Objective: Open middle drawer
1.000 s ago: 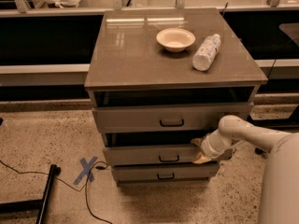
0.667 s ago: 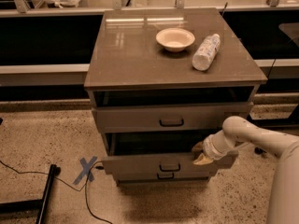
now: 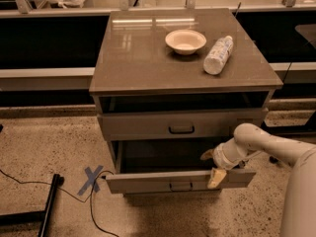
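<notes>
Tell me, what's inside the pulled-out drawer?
Nothing shows in the middle drawer: it's dark inside, and its back part hides under the drawer above. The gripper is at its front edge, right side.

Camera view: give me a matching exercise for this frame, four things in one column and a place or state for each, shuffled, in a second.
Things:
1. bowl
2. bottle
3. middle drawer
4. gripper

Places or states:
A. pulled out forward, tray open to view
B. lying on its side on the cabinet top
C. at the right end of the middle drawer's front
D. standing upright on the cabinet top, left of the bottle

Pairs: 1-D, 2-B, 3-A, 4-C
</notes>
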Available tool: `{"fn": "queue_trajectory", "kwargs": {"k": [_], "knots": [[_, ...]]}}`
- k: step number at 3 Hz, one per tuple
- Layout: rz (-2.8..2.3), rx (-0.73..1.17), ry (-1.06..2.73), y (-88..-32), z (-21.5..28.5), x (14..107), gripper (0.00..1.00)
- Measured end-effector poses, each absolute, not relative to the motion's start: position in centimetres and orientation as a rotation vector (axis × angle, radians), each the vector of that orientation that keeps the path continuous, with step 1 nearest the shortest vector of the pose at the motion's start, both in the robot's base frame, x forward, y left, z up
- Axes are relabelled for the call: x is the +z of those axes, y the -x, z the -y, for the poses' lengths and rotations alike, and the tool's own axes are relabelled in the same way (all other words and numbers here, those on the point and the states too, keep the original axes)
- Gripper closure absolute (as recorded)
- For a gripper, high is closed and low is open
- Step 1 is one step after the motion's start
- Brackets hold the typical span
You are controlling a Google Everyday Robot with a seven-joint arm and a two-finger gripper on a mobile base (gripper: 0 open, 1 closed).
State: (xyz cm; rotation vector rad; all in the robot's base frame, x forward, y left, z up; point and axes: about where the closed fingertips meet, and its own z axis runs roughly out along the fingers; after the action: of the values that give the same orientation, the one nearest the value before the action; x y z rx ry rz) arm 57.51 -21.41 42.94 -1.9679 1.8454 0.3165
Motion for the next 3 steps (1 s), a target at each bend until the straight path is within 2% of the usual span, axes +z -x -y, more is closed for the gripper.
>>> {"fn": "queue_trajectory", "kwargs": {"k": [1, 3], "knots": [[-1.845, 0.321, 1.969, -57.4, 21.3, 42.8, 0.00], [-1.852, 0.366, 1.973, -57.2, 21.3, 43.9, 0.00]]}}
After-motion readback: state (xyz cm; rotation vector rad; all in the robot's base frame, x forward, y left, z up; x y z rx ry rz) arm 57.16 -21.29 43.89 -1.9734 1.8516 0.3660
